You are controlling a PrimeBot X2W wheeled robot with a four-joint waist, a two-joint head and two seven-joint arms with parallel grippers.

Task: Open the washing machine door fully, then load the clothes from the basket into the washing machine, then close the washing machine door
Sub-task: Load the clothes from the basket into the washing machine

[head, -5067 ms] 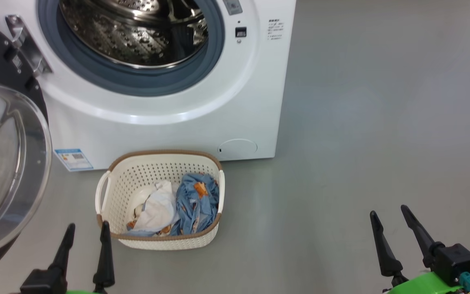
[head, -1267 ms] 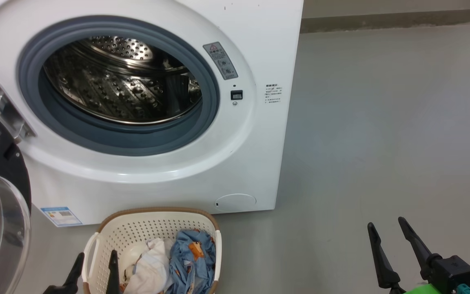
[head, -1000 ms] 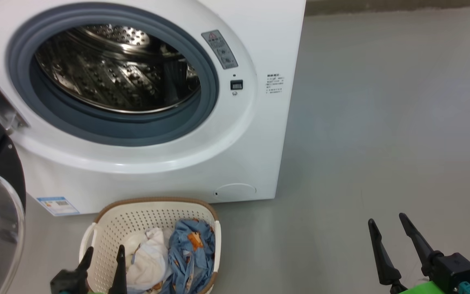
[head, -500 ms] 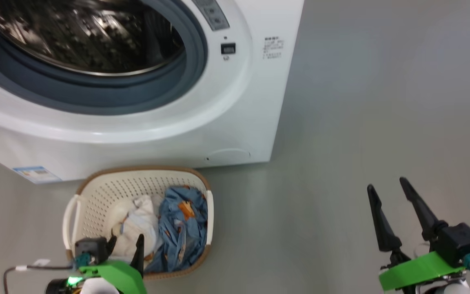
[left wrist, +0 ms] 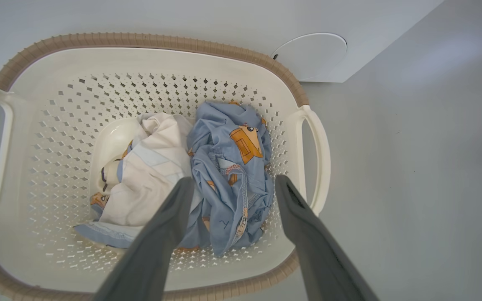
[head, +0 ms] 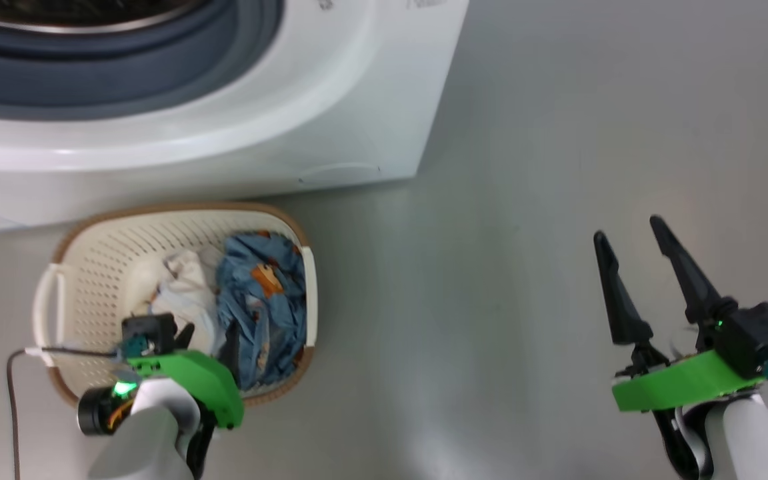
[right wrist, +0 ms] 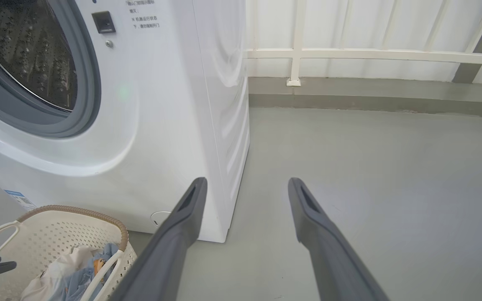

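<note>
Basket [head: 91,267] on floor [head: 491,300] just before washer [head: 357,100], clothes [head: 261,300] in it; my L gripper [left wrist: 232,180] over them, R gripper [head: 627,230] well right.

cream basket [left wrist: 161,62] with brown rim, blue orange-printed clothes [left wrist: 228,167], white washing machine [right wrist: 174,104]

A smooth grey floor [head: 544,167] spreads from 12 round to 6 o'clock in the head view, matt, with a soft pale sheen [head: 437,447] near 6 o'clock. In the right wrist view the floor runs back to a low grey kerb [right wrist: 370,94] from 12 to 3 o'clock. Above it stands a white ribbed wall [right wrist: 391,25], crossed by a white rail [right wrist: 370,54]. A white post [right wrist: 296,67] meets the kerb at 12 o'clock; a grey brace [right wrist: 477,46] slants at 2 o'clock. The light is even and diffuse.
</note>
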